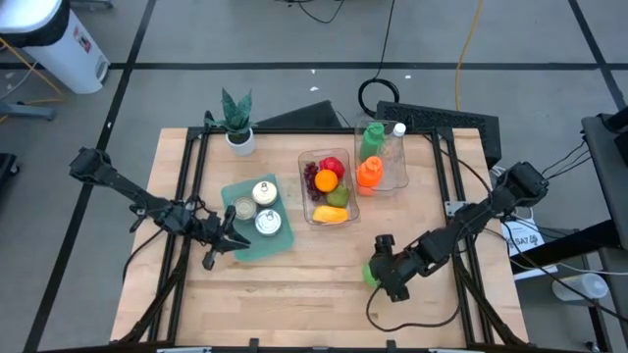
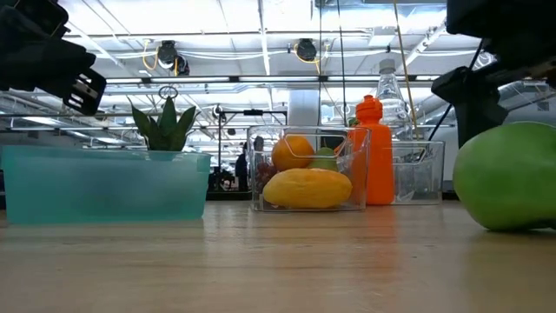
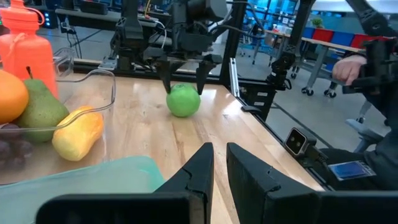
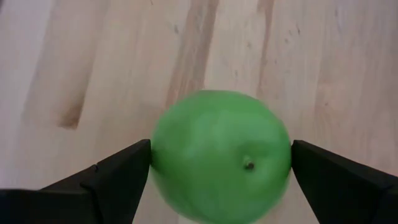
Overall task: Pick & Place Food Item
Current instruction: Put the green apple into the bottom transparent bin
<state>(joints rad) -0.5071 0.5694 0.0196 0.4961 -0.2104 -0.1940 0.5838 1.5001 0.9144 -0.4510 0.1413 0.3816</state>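
A green apple (image 1: 370, 273) sits on the bare wood near the table's right-front, stem side facing up in the right wrist view (image 4: 221, 155). My right gripper (image 1: 377, 271) comes down over it, one finger on each side. In the left wrist view the apple (image 3: 183, 101) shows with those fingers around its upper half. My left gripper (image 1: 222, 241) hovers over the near-left edge of the teal tray (image 1: 245, 245), fingers almost together (image 3: 220, 165), holding nothing. The apple's underside rests on the table (image 2: 508, 178). My right gripper pinches the green apple across its widest part, one finger on each flank (image 4: 155, 163). The fingers (image 3: 168, 81) come from above, pointing down and slanting toward the table's left. The apple stands on the wood on its underside.
The teal tray holds three cans (image 1: 263, 192). A clear bin (image 1: 316, 218) behind the apple holds an orange, pear, red fruit, grapes and a yellow fruit. Another clear bin (image 1: 400, 172) has bottles. A potted plant (image 1: 236, 123) stands far left. Bare wood lies along the near edge.
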